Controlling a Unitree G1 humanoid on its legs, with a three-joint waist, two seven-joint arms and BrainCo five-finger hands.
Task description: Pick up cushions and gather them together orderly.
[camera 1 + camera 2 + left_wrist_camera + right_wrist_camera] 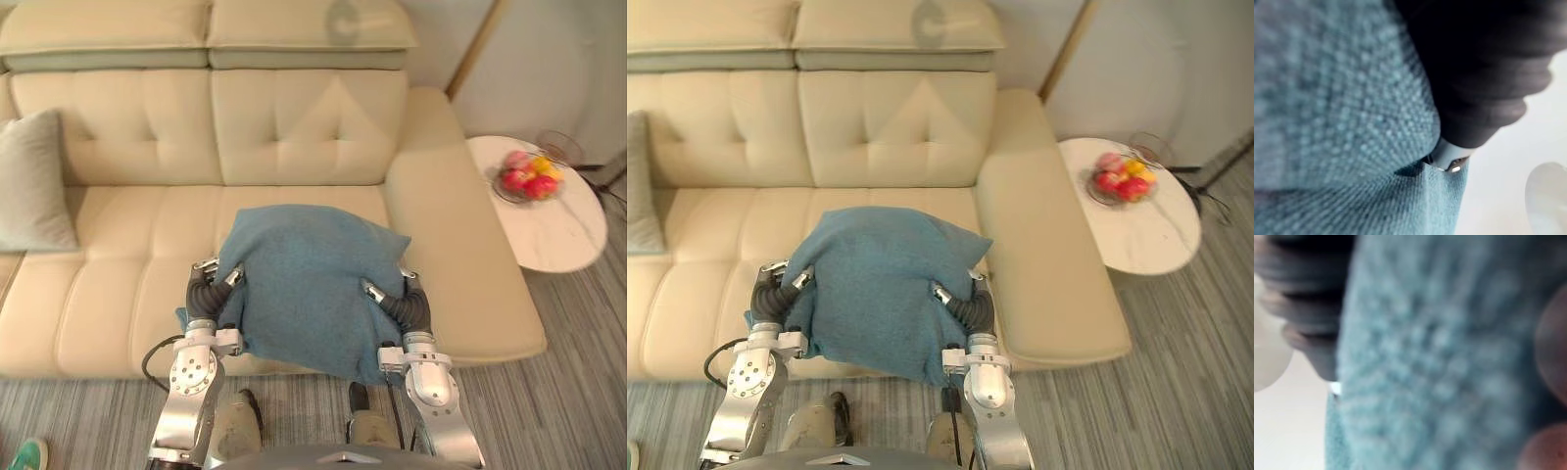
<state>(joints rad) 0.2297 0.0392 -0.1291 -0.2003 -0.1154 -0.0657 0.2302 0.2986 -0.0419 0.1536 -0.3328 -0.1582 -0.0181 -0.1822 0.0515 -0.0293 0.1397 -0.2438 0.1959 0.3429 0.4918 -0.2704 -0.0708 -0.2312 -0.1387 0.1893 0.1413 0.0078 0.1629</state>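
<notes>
Okay, so starting closest in: the left hand point(203, 297) is pressing into the blue cushion point(309, 279) at about its 8 o'clock edge, and the right hand point(409, 305) is doing the same at about 4 o'clock. The cushion is being squeezed between the two and is hanging over the front lip of the sofa point(294, 127). I'm guessing it's a two-handed clamp because the thing is too wide and floppy for one hand, and you can see the fabric sagging below the grip. As for how far either hand is closed, I can't tell. Most of each one is sinking into the fabric, and both wrist views are just showing blue weave up against the dark cover.

Going further out, a pale grey-green cushion point(34, 186) is leaning against the sofa back at roughly 10 o'clock, propped in the far left corner of the seat. That's looking like the natural gathering spot to me. If so, the blue one is needing to travel left and back across the seat, then get set down upright next to it so the pair is lining up neatly.

Over at 2 o'clock, past the sofa's arm, a round white side table point(563, 240) is carrying a bowl of fruit point(529, 178). It's sitting well apart from the cushions, so it isn't getting in the way.
</notes>
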